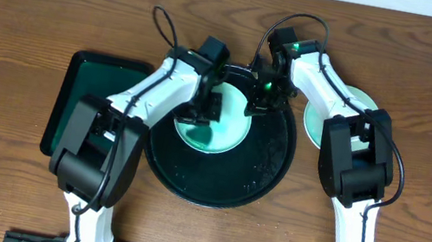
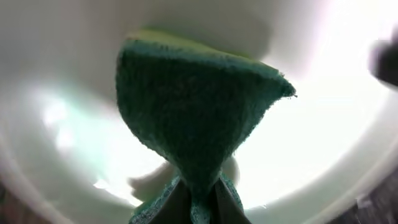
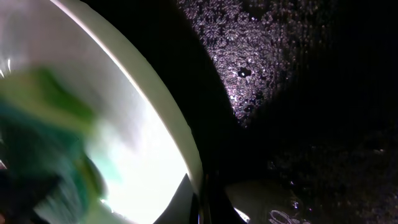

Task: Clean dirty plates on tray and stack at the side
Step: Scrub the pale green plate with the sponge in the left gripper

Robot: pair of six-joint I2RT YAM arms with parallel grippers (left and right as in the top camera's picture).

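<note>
Left gripper (image 1: 198, 111): clenched on the green sponge (image 2: 193, 118); sponge pressed onto the turquoise plate (image 1: 226, 139)
Right gripper (image 1: 262, 100): at that plate's far right rim; clamped or not, I cannot tell
Plate: toward the back left of the black tray (image 1: 264, 173)
Scrub: keep the sponge flat; sweep across the centre
Around: second turquoise plate (image 1: 325, 126) right of the tray, under the right arm; dark-green tray (image 1: 80, 90) left

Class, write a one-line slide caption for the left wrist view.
Left gripper pinches a dark green fibrous sponge, holding it over a pale turquoise round plate.
</note>
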